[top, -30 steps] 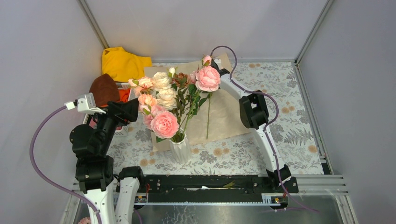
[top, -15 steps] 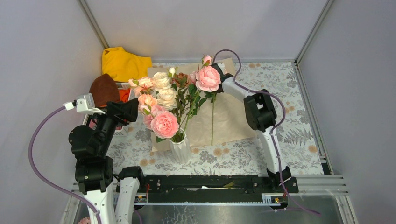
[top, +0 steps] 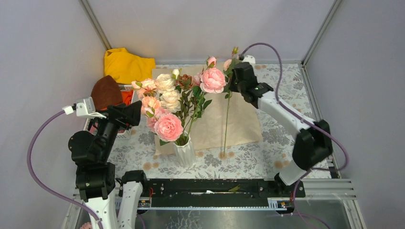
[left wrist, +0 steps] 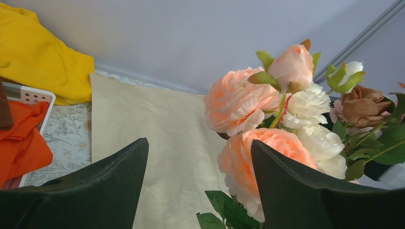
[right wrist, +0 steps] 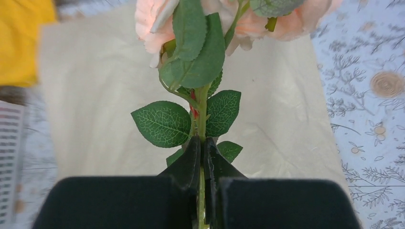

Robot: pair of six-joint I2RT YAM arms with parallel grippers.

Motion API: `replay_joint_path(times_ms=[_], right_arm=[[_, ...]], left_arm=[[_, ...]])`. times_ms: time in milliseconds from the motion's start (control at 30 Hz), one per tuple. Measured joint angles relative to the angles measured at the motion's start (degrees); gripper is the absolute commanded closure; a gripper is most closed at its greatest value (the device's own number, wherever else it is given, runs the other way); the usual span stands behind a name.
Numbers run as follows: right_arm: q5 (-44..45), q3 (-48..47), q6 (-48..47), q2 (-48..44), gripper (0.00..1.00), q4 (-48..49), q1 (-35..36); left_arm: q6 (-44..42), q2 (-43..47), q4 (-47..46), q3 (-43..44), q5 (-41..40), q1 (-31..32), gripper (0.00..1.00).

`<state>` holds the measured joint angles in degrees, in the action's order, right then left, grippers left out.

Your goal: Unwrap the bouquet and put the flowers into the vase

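The white ribbed vase [top: 184,153] stands near the front of the table with several pink, peach and cream flowers [top: 168,126] in it. The bouquet is unwrapped, and its tan kraft paper [top: 243,121] lies flat behind the vase. My right gripper [top: 232,80] is high over the paper, shut on the green stem [right wrist: 201,117] of one peach flower [top: 228,63], which hangs upright with its lower end near the paper's front edge. My left gripper [top: 132,113] hovers left of the vase flowers [left wrist: 239,100], its jaws wide apart and holding nothing.
A yellow cloth [top: 125,64] lies at the back left corner. A brown item [top: 106,90] and an orange item [left wrist: 19,143] sit in a white basket by the left wall. A metal rail [top: 210,188] runs along the front edge. Enclosure walls close in all around.
My right gripper has shut on the flower's stem, risen and swung right. The flower is off the paper and now hangs upright. The left arm has barely moved.
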<state>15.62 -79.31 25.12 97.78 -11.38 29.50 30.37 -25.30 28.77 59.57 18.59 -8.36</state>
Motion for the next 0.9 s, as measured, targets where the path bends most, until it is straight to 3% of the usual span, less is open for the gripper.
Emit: replay_joint_path(times_ms=[300,567,700,900], right_arm=[[-2.5,7.8,1.6,-25.0,1.0,3.3,0.0],[-15.5,12.9,1.6,-44.3,1.0,14.5,0.8],[-24.4,14.6,2.0,-50.0,1.0,22.1,1.2],[-35.6,9.7,3.5,-49.7,1.0,28.3,1.3]], left_arm=[[0.9,0.8,0.1,1.7,0.1,0.0,0.14],[2.2,1.3,0.0,2.4,1.2,0.0,0.14],[3.0,1.3,0.0,2.5,1.9,0.0,0.14],[4.9,1.3,-0.5,2.6,2.8,0.0,0.14]])
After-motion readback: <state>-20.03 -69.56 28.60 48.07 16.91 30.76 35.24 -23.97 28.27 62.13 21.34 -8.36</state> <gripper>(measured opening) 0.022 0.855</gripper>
